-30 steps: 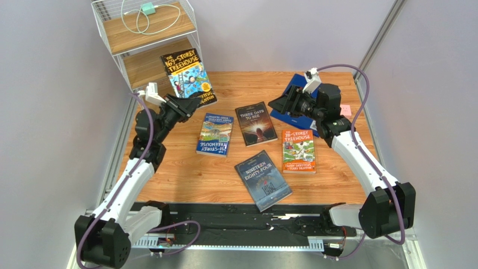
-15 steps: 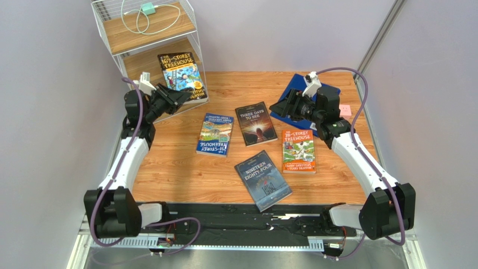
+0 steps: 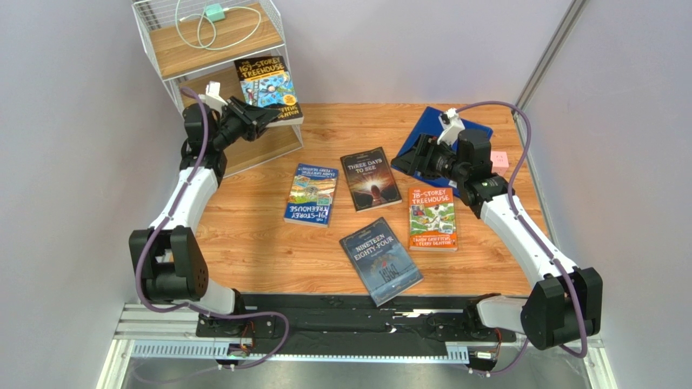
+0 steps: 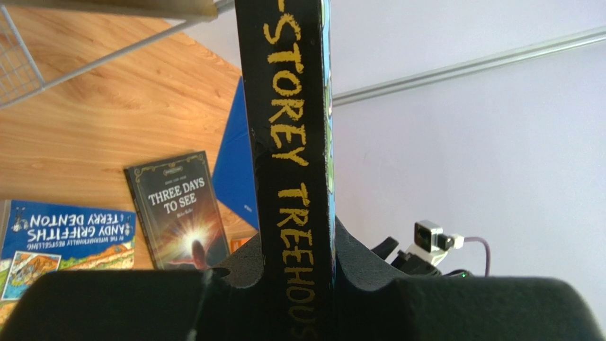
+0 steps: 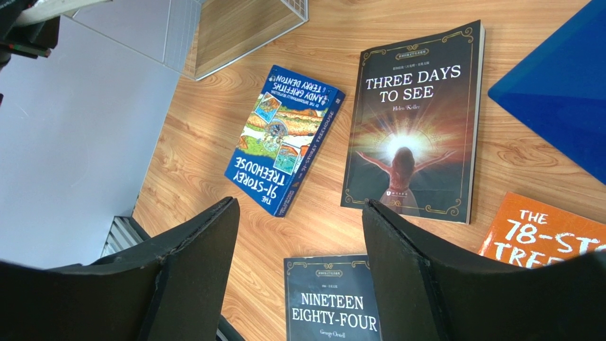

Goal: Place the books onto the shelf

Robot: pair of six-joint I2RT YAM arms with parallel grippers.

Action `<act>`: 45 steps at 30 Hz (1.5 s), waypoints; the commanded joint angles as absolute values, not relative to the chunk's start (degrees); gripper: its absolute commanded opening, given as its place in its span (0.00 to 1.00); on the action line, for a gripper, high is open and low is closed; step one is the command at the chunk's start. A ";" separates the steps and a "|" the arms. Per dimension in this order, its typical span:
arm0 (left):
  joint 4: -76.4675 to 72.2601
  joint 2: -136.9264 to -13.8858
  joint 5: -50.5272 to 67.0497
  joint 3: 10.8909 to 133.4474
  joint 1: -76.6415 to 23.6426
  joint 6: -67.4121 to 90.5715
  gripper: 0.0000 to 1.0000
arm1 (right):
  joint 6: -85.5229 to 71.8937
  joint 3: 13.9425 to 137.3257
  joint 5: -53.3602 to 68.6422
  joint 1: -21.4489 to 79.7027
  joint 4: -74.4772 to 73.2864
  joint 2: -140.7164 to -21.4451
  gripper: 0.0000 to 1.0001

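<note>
Yellow-black Treehouse book [image 3: 266, 85] is clenched across its spine by the left claw [image 3: 258, 121]; the wrist view shows the spine standing upright between the pads [image 4: 235, 273]

Change over the last second: the left arm moved forward toward the shelf, staying at about the same height. The book now stands just ahead of the claw at the mouth of the shelf [image 3: 175, 49], middle level, with the top board just above it. Whether its far edge rests on wood yet cannot be told

Judgement: the first book is at insertion and not yet released. It wants pushing further in before the claw lets go

Right claw [image 3: 410, 158] is released and empty, drawn back slightly, hovering. Three Days to See [image 5: 416, 121] lies ahead of it, the blue Treehouse book [image 5: 284, 138] ahead-left, Nineteen Eighty-Four [image 5: 331, 302] beneath the jaws, and the orange Treehouse book [image 5: 544, 234] to its right. Four books still lie flat on the table
</note>
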State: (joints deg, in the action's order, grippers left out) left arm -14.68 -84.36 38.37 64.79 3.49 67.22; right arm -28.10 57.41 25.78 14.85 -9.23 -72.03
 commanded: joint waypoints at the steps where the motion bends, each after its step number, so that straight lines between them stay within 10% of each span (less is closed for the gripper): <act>1: -18.55 -84.90 36.13 69.95 3.87 69.26 0.00 | -26.46 57.75 24.96 14.68 -9.05 -70.14 0.69; 17: -14.07 -93.25 33.30 79.53 3.87 68.91 0.00 | -26.98 56.69 26.01 14.68 -8.88 -70.49 0.69; 34: -1.59 -98.88 32.43 88.77 4.31 66.53 0.42 | -28.48 52.47 27.51 14.68 -6.94 -69.61 0.69; 35: -0.71 -98.88 32.17 88.68 4.31 66.53 0.57 | -28.48 52.04 27.51 14.68 -6.86 -69.52 0.69; 45: 8.52 -97.12 31.20 88.42 4.48 64.87 0.58 | -31.20 53.42 29.80 15.64 -2.72 -70.39 0.68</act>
State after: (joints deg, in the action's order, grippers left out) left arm 4.54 -99.09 31.53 85.78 3.92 66.57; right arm -29.69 50.61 28.08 14.81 -7.55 -70.98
